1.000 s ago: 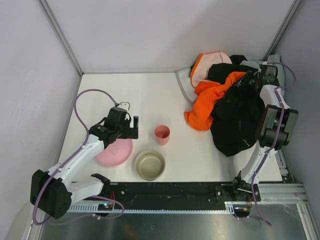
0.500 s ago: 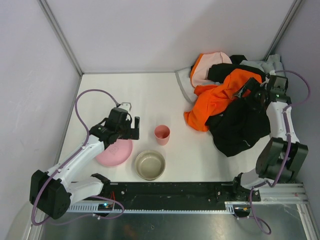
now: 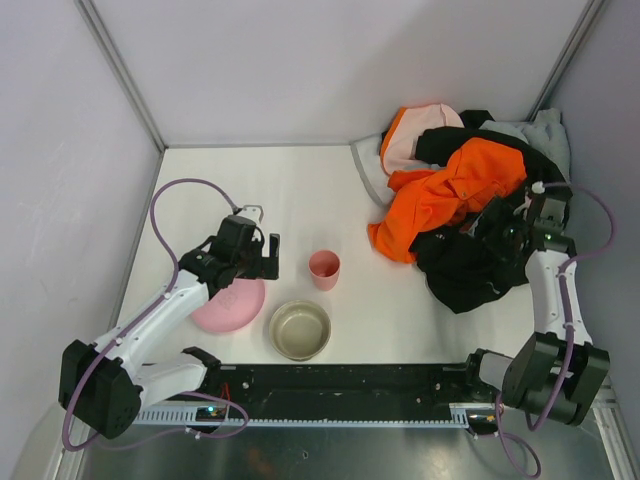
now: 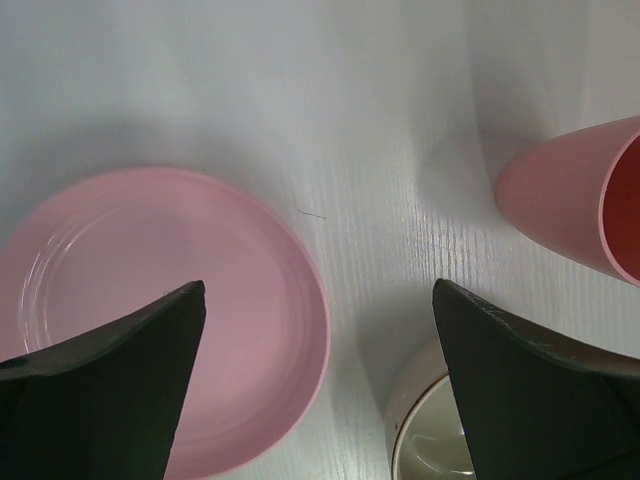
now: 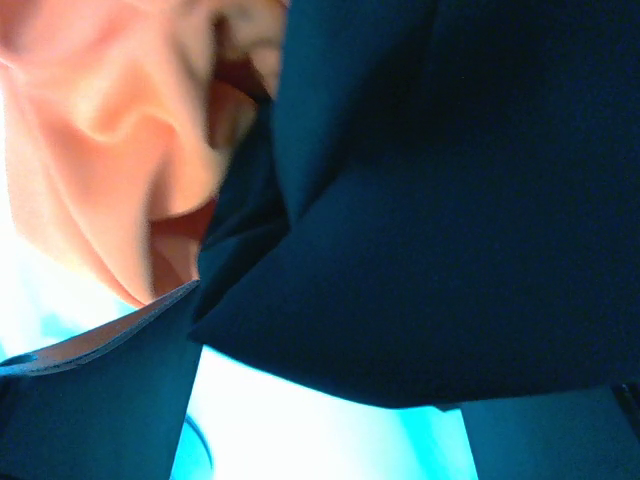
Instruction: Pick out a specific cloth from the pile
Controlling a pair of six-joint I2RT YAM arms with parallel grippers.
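The pile (image 3: 450, 190) of orange, black, grey and pale pink clothes lies at the table's back right. The cloth (image 3: 462, 272), black with a thin pale stripe, is bunched at the pile's near edge beside the orange garment (image 3: 450, 190). My right gripper (image 3: 498, 224) sits low over the cloth's right side. In the right wrist view black fabric (image 5: 450, 200) fills the space ahead of my right gripper (image 5: 330, 345), whose fingers stand wide apart, open. My left gripper (image 3: 260, 258) hovers open over the left dishes; the left wrist view of it (image 4: 320, 300) shows nothing between the fingers.
A pink plate (image 3: 238, 306), a beige bowl (image 3: 300, 330) and a pink cup (image 3: 324, 268) stand at the front left. The plate (image 4: 150, 300), cup (image 4: 570, 200) and bowl rim (image 4: 415, 420) lie under my left gripper. Walls close off the back and sides.
My right arm swung from the back of the pile toward the near side, dragging the black cloth into a tighter bunch and uncovering more orange. Its jaws opened. The left arm stayed put.
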